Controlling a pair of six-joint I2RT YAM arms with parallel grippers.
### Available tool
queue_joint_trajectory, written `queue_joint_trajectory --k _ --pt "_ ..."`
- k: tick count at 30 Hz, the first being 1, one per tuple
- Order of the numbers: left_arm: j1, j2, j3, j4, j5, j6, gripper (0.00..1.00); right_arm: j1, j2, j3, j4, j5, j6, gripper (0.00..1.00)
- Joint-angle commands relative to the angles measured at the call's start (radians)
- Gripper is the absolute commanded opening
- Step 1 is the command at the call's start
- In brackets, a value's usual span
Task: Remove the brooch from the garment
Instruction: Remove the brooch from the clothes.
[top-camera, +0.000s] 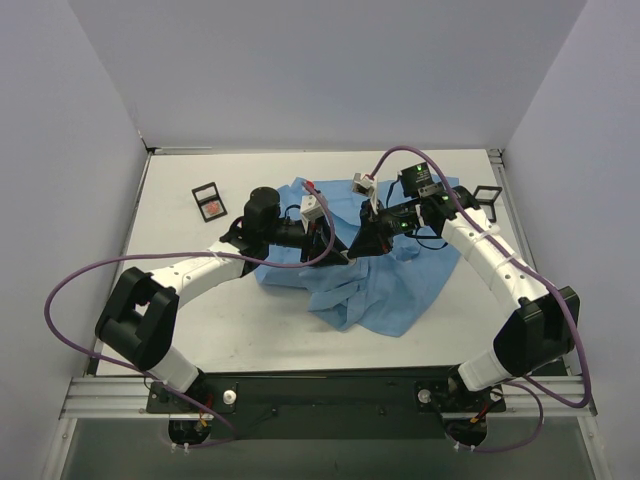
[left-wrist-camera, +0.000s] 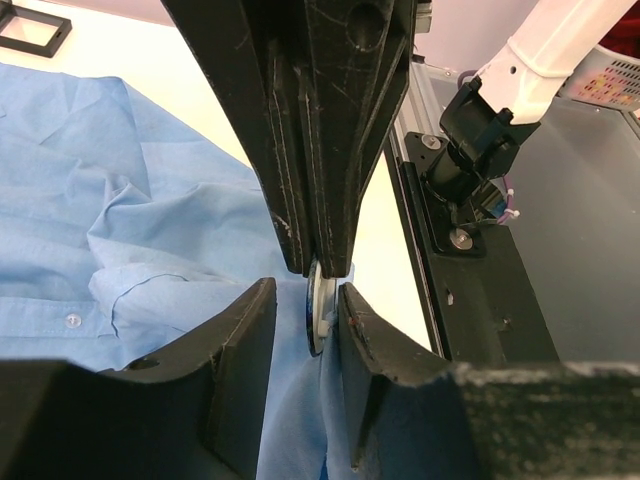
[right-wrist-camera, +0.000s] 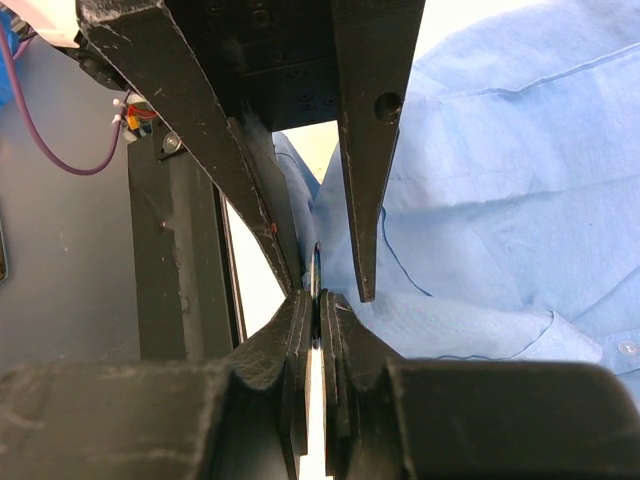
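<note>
The garment (top-camera: 390, 290) lies bunched mid-counter (top-camera: 200, 310), with bare surface to its left and near side and a black frame (top-camera: 208, 202) at far left. Overhead, the brooch shows as a small pale spot between the two grippers' fingertips. The wrist views show it edge-on: the right gripper (right-wrist-camera: 316, 297) has its jaws clamped on it, and the left gripper (left-wrist-camera: 306, 290) has its jaws apart astride it.
</note>
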Motion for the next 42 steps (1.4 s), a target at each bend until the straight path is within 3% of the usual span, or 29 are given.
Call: queue_joint_trajectory --k 1,18,27,42 --pt "0.003 0.013 0.011 -0.001 -0.006 0.025 0.40 -0.005 -0.061 -0.007 -0.011 -0.113 -0.017 0.00" --pt "0.002 0.014 0.023 -0.046 -0.045 0.050 0.35 0.012 -0.063 -0.012 -0.014 -0.101 -0.031 0.00" --pt "0.000 0.020 0.033 -0.071 -0.074 0.064 0.24 0.015 -0.067 -0.015 -0.014 -0.095 -0.039 0.00" --pt "-0.001 0.017 0.034 -0.080 -0.121 0.059 0.21 0.023 -0.071 -0.016 -0.017 -0.078 -0.046 0.00"
